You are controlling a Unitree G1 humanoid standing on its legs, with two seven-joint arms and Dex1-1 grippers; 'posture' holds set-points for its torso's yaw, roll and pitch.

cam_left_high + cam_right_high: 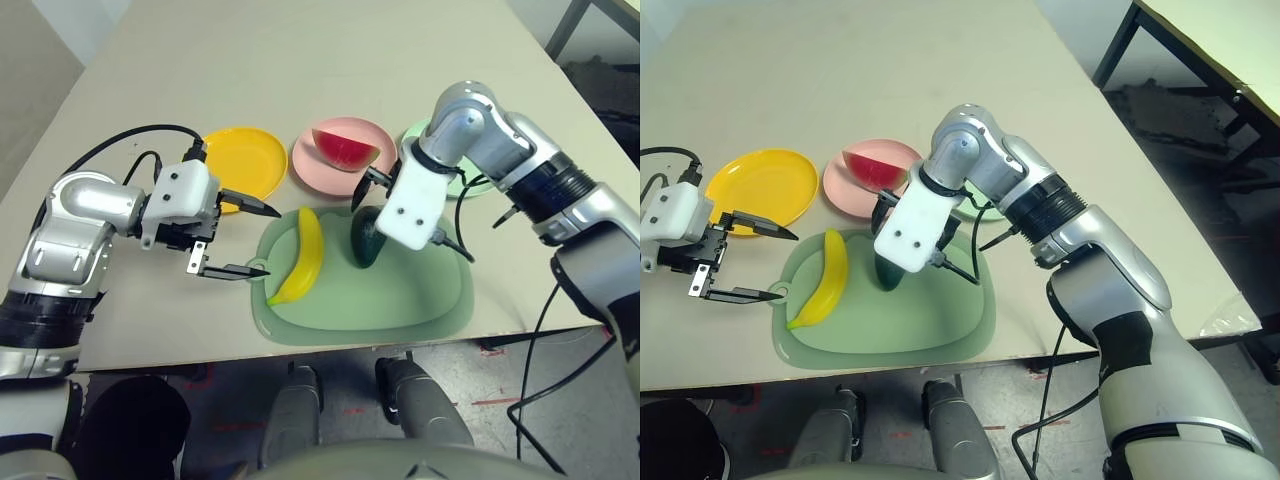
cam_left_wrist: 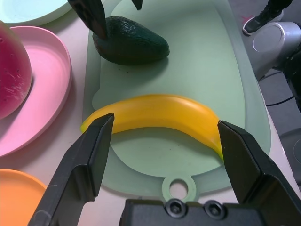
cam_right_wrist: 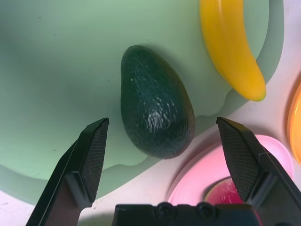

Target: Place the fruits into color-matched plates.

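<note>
Right gripper point(image 3: 160, 155), released, hides half the avocado point(image 1: 366, 243); left gripper point(image 1: 243, 239) released; mint plate point(image 1: 478, 184) mostly hidden.

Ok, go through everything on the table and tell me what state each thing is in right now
banana: lying on the cutting board, not gripped
avocado: on the cutting board, not gripped
watermelon wedge: resting in the pink plate
yellow plate: empty
mint green plate: partly hidden by the right arm
left gripper: open, facing the banana
right gripper: open above the avocado
</note>
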